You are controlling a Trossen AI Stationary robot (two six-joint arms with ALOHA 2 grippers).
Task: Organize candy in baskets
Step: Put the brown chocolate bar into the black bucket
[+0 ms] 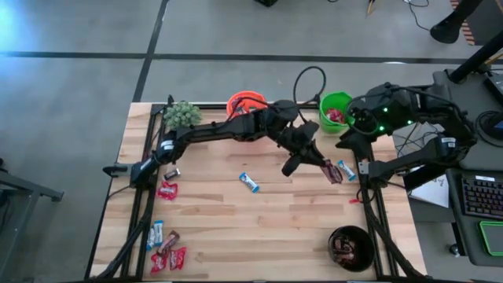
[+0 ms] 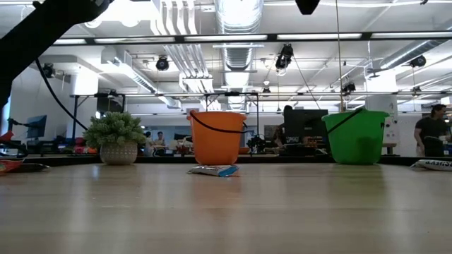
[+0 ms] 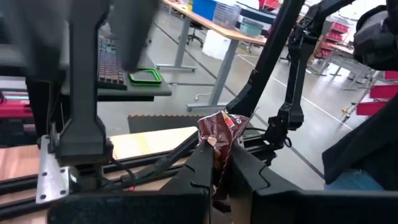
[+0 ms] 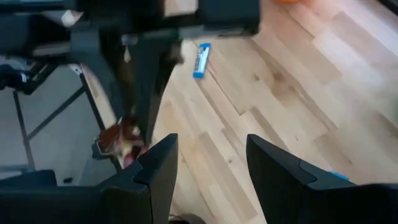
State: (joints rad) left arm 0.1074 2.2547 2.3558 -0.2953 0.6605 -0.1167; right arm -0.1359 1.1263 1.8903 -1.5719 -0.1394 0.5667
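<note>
**Sorting's underway, plenty still loose**

You've got the left end effector (image 1: 328, 170) clamped on a dark brown wrapped candy bar (image 3: 219, 132), up over the right side of the wooden tabletop (image 1: 267, 228). The right end effector (image 4: 208, 168) sits just beside it, fingers wide, holding nothing. The round black plastic basket (image 1: 350, 248) already has brown bars in it, the bright green one (image 1: 336, 112) some red. Left to do: the blue-and-white bar (image 1: 249, 182) mid-table, another by the grippers, and the mixed candies along the left side.
</note>
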